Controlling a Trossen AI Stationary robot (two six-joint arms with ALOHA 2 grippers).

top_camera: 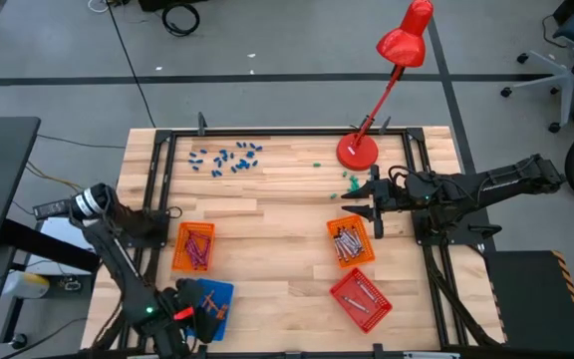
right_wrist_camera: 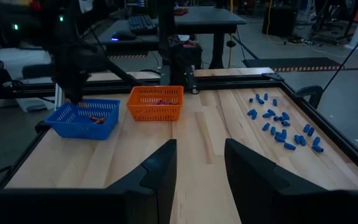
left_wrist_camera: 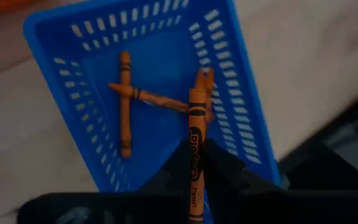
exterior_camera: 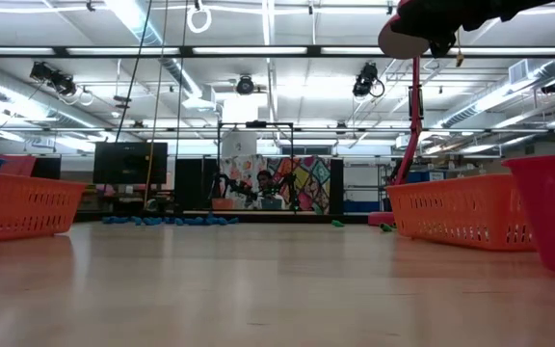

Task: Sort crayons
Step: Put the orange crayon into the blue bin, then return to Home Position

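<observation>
My left gripper (top_camera: 199, 307) hangs over the blue mesh basket (left_wrist_camera: 166, 37) at the table's near left and is shut on an orange crayon (left_wrist_camera: 196, 149). Orange crayons (left_wrist_camera: 125, 106) lie on that basket's floor. My right gripper (right_wrist_camera: 201, 168) is open and empty above the table's right half, near the red lamp's base (top_camera: 357, 152). The left orange basket (top_camera: 193, 246) holds magenta crayons. The right orange basket (top_camera: 351, 242) holds grey ones. The red basket (top_camera: 360, 299) holds pale grey ones. My left gripper pinches the orange crayon's wrapped shaft (left_wrist_camera: 195, 163) between its two fingers (left_wrist_camera: 232, 177). The crayon lies along the fingers, its free end (left_wrist_camera: 196, 99) reaching out past them. The fingers point down at the blue basket, and the crayon is lifted clear above the basket's floor.
Several small blue pieces (top_camera: 227, 158) lie scattered at the far left, and a few green ones (top_camera: 347, 179) lie by the lamp. A black frame (top_camera: 157, 170) borders the table. The red desk lamp (top_camera: 407, 35) leans over the far right.
</observation>
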